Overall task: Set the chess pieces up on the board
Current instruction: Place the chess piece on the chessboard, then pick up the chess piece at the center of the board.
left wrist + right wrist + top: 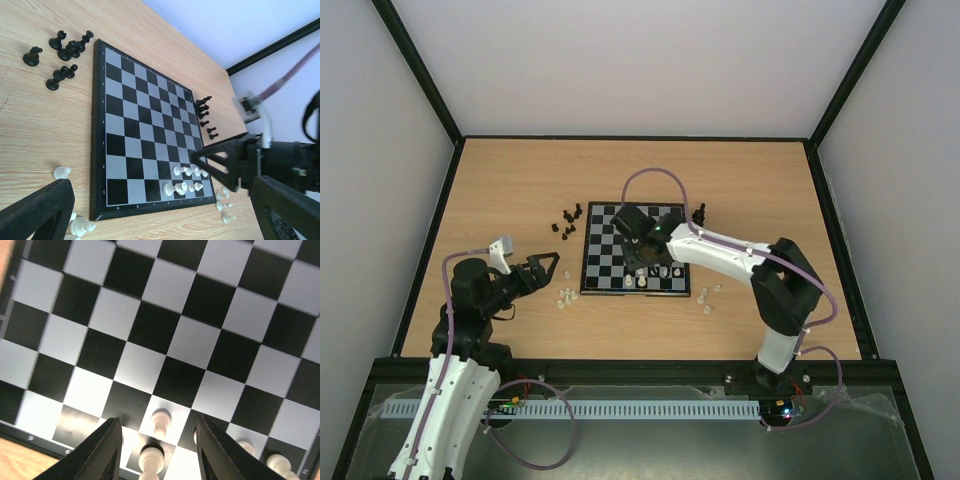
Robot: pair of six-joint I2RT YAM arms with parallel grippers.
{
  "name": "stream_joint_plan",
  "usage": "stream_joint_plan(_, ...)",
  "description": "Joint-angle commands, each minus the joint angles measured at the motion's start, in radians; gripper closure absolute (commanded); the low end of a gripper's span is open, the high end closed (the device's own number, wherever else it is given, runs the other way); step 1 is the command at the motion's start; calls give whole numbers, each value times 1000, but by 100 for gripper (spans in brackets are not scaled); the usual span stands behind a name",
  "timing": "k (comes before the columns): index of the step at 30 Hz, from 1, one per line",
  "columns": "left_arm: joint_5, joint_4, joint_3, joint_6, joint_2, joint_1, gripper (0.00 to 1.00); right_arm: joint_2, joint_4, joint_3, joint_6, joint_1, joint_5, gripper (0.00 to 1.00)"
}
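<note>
- My right tool [157, 427] hangs released over the board's [605, 255] near edge, a pale piece [150, 457] standing free between its parted fingers
- My left tool [548, 267] gapes wide above the surface [500, 190], left of the board
- Black pieces [568, 222] stand off the board's far corners; loose pale pieces [706, 300] lie beside both near corners

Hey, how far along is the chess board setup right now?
Early. Done: a handful of white pieces stand in the board's near-right corner. In hand: the right gripper is open around a white piece there; the left gripper is open and empty. Left: loose white pieces beside the board, and the black pieces off it.
</note>
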Motion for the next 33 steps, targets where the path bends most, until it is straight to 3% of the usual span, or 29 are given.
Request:
stream_joint_plan(1, -11, 1, -10, -5, -2, 7, 1, -104, -6, -34, 2, 5, 42, 58)
stream_joint_plan(17, -108, 9, -1, -69, 76, -40, 0, -383, 11, -243, -4, -27, 72, 57)
stream_joint_plan(21, -255, 52, 40, -110, 139, -174, 1, -423, 25, -284, -18, -39, 49, 57)
stream_joint_plan(26, -472, 73, 138, -85, 356, -359, 1, -470, 38, -334, -31, -63, 31, 57)
stream_joint_plan(33, -678, -104, 306, 35, 610, -384, 0, -520, 46, -361, -31, -70, -12, 57)
